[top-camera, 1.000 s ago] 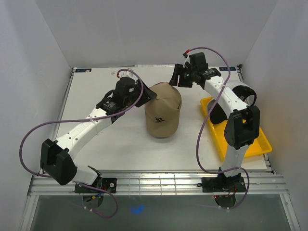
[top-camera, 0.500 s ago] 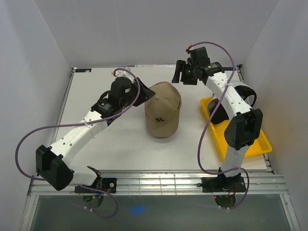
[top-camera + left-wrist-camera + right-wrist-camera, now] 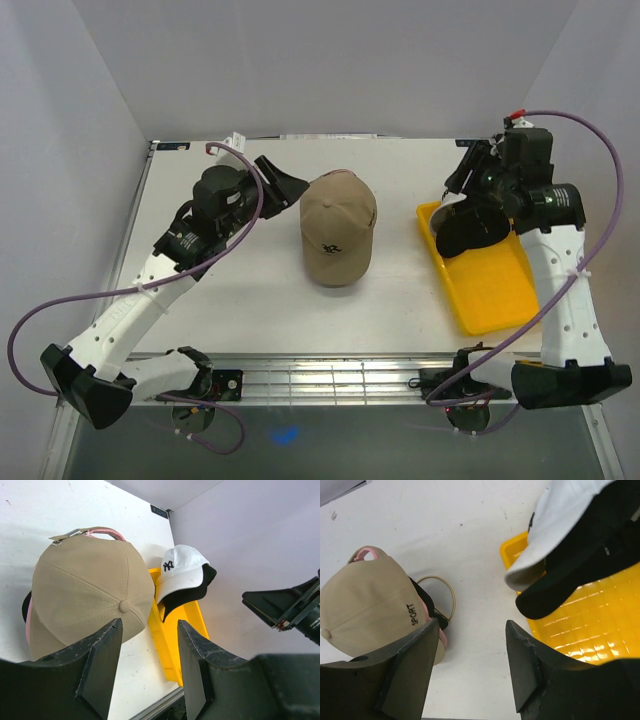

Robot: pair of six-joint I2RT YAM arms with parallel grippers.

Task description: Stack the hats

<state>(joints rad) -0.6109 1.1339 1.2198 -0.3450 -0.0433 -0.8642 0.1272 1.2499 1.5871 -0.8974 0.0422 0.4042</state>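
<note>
Both claws are partly open, nothing in either. Left claw [image 3: 149, 630] hangs just beside the tan cap [image 3: 338, 232]; right claw [image 3: 470, 626] sits by the far end of the yellow tray [image 3: 495, 290].

The tan cap is mid-bench [image 3: 230, 300], nested crown-over-crown on a pink cap [image 3: 361, 555] and a black cap [image 3: 424, 599], so I read that pile as the stack. A gold wire loop [image 3: 451, 594] pokes out from under it, probably there to prop the crowns.

The white NY cap [image 3: 181, 572] lies over a second black cap [image 3: 192, 594] on the tray, not yet stacked.

Caps are soft twill with stiff curved brims. Tray looks like rigid gridded plastic.
</note>
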